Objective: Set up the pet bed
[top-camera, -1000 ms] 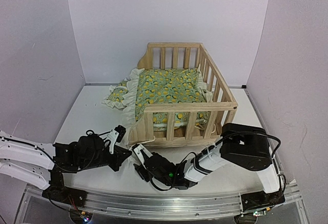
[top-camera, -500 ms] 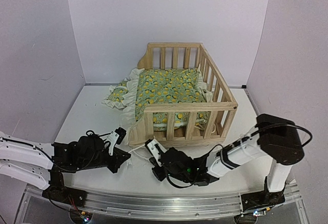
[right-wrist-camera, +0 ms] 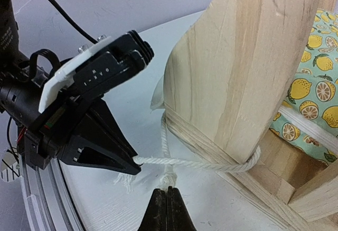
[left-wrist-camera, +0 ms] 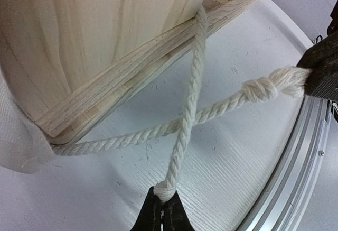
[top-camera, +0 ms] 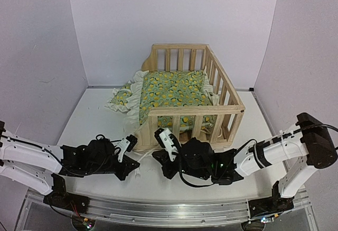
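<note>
Down by the bases, the left fingers (left-wrist-camera: pixel 153 215) are clamped on one rope (left-wrist-camera: pixel 190 114) end and the right fingers (right-wrist-camera: pixel 160 210) on the knotted one. The rope crosses itself and loops the bed's (top-camera: pixel 195 110) near left corner. The bed sits mid-counter, long axis near to far, low side facing left. Its cushion (top-camera: pixel 171 91) spills that way, with the pillow (top-camera: pixel 121 98) beside it. White counter (top-camera: pixel 90 125), pale lilac walls (top-camera: pixel 174 14).

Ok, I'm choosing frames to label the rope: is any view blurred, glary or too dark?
Left wrist: rope sharp, evenly lit, faint shadows. Right wrist: rope sharp too, left gripper nearly black. Top external: even light, no glare, but the rope is tiny there.
</note>
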Available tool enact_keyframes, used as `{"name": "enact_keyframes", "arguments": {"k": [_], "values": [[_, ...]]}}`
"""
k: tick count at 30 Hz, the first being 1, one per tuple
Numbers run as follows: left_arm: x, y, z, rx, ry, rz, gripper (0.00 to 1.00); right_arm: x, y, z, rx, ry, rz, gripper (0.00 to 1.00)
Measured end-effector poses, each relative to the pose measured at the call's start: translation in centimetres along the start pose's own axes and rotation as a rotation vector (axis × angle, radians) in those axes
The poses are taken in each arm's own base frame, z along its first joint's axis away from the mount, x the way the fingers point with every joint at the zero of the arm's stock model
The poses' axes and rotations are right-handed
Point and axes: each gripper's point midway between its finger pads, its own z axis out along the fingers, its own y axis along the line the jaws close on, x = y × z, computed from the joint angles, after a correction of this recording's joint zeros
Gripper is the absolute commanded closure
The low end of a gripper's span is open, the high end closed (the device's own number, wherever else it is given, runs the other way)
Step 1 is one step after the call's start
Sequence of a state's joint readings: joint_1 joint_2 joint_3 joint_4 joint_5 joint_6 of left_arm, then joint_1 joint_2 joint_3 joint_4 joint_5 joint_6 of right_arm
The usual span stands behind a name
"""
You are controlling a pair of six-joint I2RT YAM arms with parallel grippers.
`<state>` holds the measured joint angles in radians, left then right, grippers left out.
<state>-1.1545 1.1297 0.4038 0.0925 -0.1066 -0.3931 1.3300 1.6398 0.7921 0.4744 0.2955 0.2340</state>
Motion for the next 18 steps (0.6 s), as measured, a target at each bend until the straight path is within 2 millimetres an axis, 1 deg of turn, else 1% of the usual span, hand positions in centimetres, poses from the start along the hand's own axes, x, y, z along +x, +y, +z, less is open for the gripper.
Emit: {"name": "enact_keyframes", "arguments": {"k": [7,14,15,16,17,18], "values": [[-0.1,-0.1,0.2,0.002,-0.004,-0.003,1.00,-1.1,0.6,0.1,-0.020,-0.020,-0.018,1.00],[-0.6,-0.3,0.0,0.013,-0.025,-0.020,1.00,-1.0,0.6,0.1,-0.024,-0.018,-0.018,1.00],[-0.7,-0.4,0.0,0.015,-0.028,-0.022,0.98,-1.0,0.6,0.1,-0.024,-0.018,-0.017,1.00],[-0.8,-0.4,0.0,0.018,-0.031,-0.023,0.94,-1.0,0.7,0.1,-0.026,-0.018,-0.017,1.00],[-0.8,-0.4,0.0,0.020,-0.033,-0.022,0.86,-1.0,0.7,0.1,-0.027,-0.018,-0.017,1.00],[-0.9,-0.5,-0.1,0.024,-0.035,-0.020,0.72,-1.0,0.7,0.1,-0.027,-0.017,-0.017,1.00]]}}
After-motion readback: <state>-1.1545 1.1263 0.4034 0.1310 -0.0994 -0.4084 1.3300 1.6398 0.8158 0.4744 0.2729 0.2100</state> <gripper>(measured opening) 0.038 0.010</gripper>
